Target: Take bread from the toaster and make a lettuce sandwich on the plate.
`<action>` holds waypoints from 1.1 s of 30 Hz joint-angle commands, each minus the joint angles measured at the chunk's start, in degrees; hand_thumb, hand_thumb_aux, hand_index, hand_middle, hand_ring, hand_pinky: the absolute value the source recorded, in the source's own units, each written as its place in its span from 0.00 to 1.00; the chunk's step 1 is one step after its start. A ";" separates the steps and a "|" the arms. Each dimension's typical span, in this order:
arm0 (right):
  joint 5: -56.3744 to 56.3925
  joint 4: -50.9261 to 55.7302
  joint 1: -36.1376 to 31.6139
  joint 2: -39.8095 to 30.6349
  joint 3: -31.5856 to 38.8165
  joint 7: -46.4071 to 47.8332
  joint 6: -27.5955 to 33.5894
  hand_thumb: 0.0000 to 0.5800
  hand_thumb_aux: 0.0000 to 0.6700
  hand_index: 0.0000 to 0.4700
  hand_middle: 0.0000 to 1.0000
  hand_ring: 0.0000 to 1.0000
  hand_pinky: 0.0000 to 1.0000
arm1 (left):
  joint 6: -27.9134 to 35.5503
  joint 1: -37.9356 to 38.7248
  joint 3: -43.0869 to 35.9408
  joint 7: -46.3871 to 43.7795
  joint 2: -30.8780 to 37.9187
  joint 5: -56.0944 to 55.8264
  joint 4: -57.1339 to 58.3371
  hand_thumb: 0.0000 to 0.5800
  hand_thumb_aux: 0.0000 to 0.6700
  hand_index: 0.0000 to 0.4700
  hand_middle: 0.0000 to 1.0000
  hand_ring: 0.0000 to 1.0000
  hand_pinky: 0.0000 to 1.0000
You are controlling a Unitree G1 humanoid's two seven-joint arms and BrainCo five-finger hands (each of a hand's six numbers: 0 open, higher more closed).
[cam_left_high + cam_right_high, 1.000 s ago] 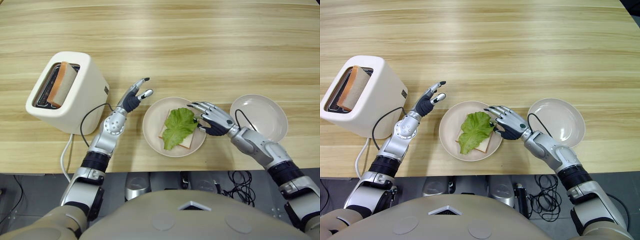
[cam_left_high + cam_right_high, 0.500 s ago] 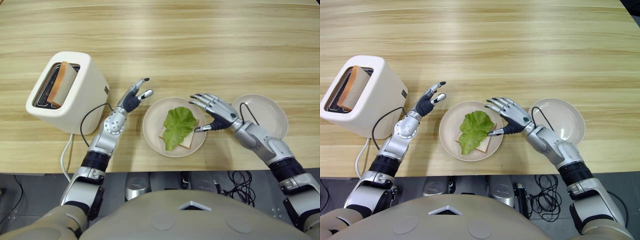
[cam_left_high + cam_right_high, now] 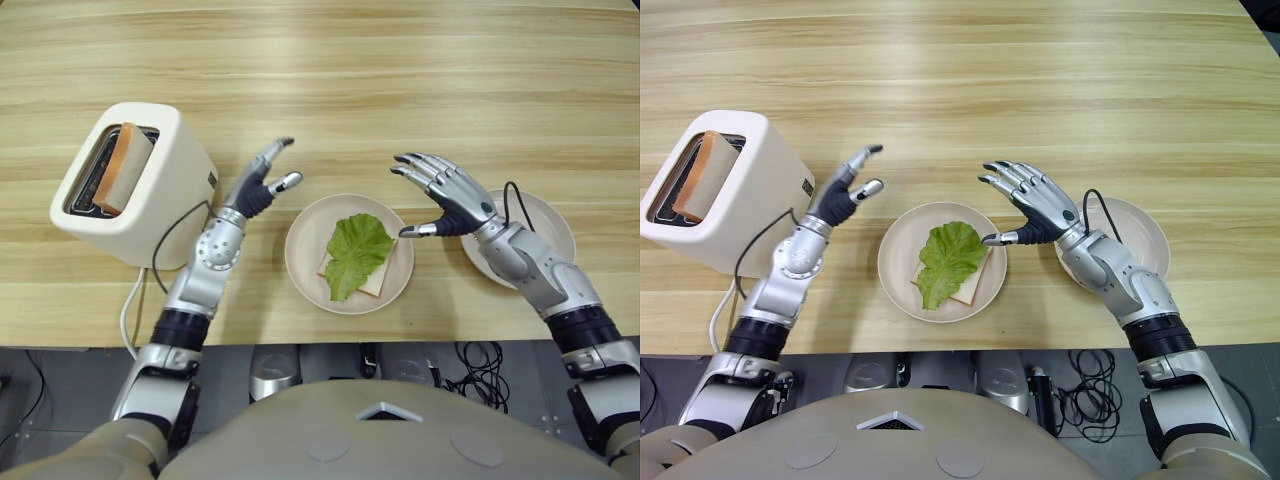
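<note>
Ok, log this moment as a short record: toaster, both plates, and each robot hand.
toaster: white, at left, one slice of bread standing in its slot
plate: centre, bread slice with a lettuce leaf on top
second plate: at right, partly under the right forearm
left robot hand: open, between toaster and plate, holding nothing
right robot hand: open, between the two plates, holding nothing

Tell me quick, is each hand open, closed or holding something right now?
Left hand: open, holding nothing, between the toaster and the lettuce plate.
Right hand: open, holding nothing, between the lettuce plate and the empty plate.
</note>
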 commanded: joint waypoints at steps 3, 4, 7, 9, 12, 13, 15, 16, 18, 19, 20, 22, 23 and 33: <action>0.66 -0.59 0.96 1.49 -1.15 -0.62 0.79 0.00 0.00 0.00 0.00 0.00 0.00 | 6.47 4.15 8.18 -0.86 4.80 7.16 -17.34 0.00 0.00 0.00 0.00 0.00 0.00; 0.93 -0.42 0.85 1.83 -1.17 -0.55 0.83 0.00 0.00 0.00 0.00 0.00 0.00 | 7.43 5.11 10.18 -0.97 5.85 8.45 -19.43 0.00 0.00 0.00 0.00 0.00 0.00; 2.04 0.12 0.78 2.71 -1.29 0.03 0.81 0.00 0.00 0.00 0.00 0.00 0.00 | 9.36 6.60 14.12 -1.24 7.49 9.64 -23.01 0.00 0.00 0.00 0.00 0.00 0.00; 2.73 0.32 0.94 3.23 -1.34 0.41 0.94 0.00 0.00 0.00 0.00 0.00 0.00 | 10.26 7.15 16.14 -1.47 8.69 10.20 -22.96 0.00 0.00 0.00 0.00 0.00 0.00; 2.78 0.43 0.88 3.55 -1.25 0.52 1.03 0.00 0.00 0.00 0.00 0.00 0.00 | 11.30 9.46 19.56 -1.51 11.71 13.07 -20.85 0.00 0.00 0.00 0.00 0.00 0.00; 2.82 0.54 0.78 3.60 -1.21 0.56 0.99 0.00 0.00 0.00 0.00 0.00 0.00 | 11.66 10.40 20.85 -1.53 12.55 13.82 -20.81 0.00 0.00 0.00 0.00 0.00 0.00; 3.11 0.87 0.71 3.76 -1.24 0.82 0.97 0.00 0.00 0.00 0.00 0.00 0.00 | 12.54 11.85 23.65 -1.38 13.90 14.26 -20.84 0.00 0.00 0.00 0.00 0.00 0.00; 3.19 0.96 0.74 3.81 -1.27 0.84 0.95 0.00 0.00 0.00 0.00 0.00 0.00 | 12.92 12.26 24.47 -1.20 14.43 14.67 -20.36 0.00 0.00 0.00 0.00 0.00 0.00; 3.16 1.04 0.94 3.86 -1.35 0.70 1.07 0.00 0.00 0.00 0.00 0.00 0.00 | 13.38 12.79 25.45 -0.42 15.99 16.54 -17.86 0.00 0.00 0.00 0.00 0.00 0.00; 3.15 1.15 1.00 3.92 -1.38 0.61 1.12 0.00 0.00 0.00 0.00 0.00 0.00 | 13.79 13.12 25.86 -0.08 16.70 17.50 -16.26 0.00 0.00 0.00 0.00 0.00 0.00; 3.10 1.31 1.01 4.02 -1.36 0.54 1.13 0.00 0.00 0.00 0.00 0.00 0.00 | 14.37 13.73 25.91 0.23 17.21 18.39 -14.59 0.00 0.00 0.00 0.00 0.00 0.00; 3.05 1.55 0.96 4.17 -1.30 0.47 1.11 0.00 0.00 0.00 0.00 0.00 0.00 | 15.08 14.96 25.46 -0.15 17.64 18.75 -12.24 0.00 0.00 0.00 0.00 0.00 0.00; 2.99 1.75 0.90 4.19 -1.28 0.43 1.09 0.00 0.00 0.00 0.00 0.00 0.00 | 15.43 15.55 25.13 -0.36 17.98 19.17 -11.53 0.00 0.00 0.00 0.00 0.00 0.00; 2.61 2.85 0.63 3.91 -1.41 -0.09 0.67 0.00 0.00 0.00 0.00 0.00 0.00 | 18.29 18.23 22.29 -4.10 18.62 19.65 -8.73 0.00 0.00 0.00 0.00 0.00 0.00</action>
